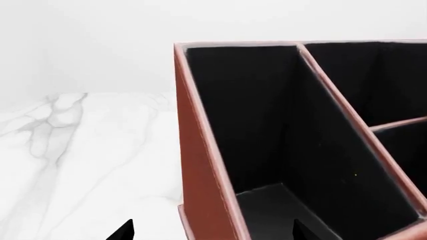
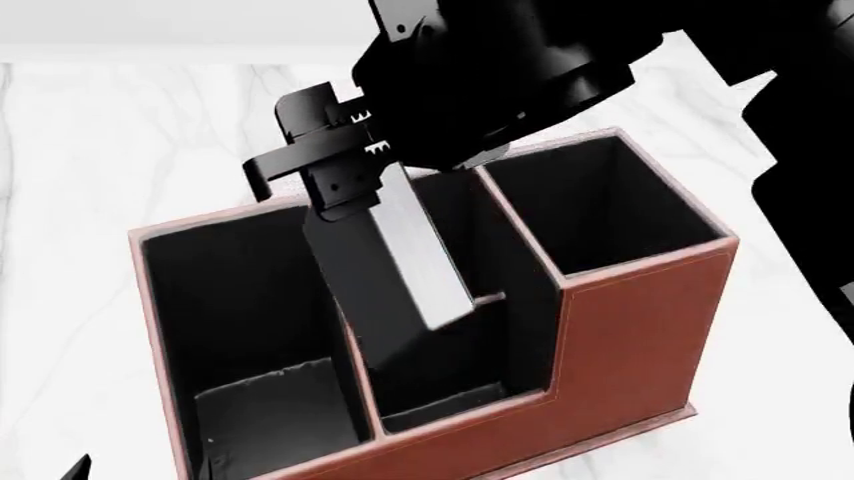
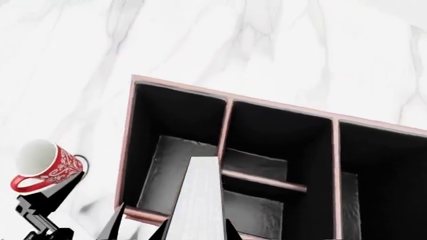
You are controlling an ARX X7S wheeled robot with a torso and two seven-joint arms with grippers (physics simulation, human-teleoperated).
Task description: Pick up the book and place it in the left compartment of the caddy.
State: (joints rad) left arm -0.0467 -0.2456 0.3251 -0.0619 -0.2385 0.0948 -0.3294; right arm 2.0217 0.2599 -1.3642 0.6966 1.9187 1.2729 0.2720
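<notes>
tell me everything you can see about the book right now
The book is a thick hardback with plain black covers and white page edges. The right tool clamps its upper end, so it hangs tilted in the air, lower end down over the caddy, about at the wall between the left compartment and the middle sections. In the right wrist view its page edge faces the camera. It appears to touch only the tool.

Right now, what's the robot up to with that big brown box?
The right gripper holds a thick black hardback book with white page edges, tilted above the reddish-brown leather-look caddy, over the divider beside its long left compartment. The book is not in yet. The left arm holds nothing.
</notes>
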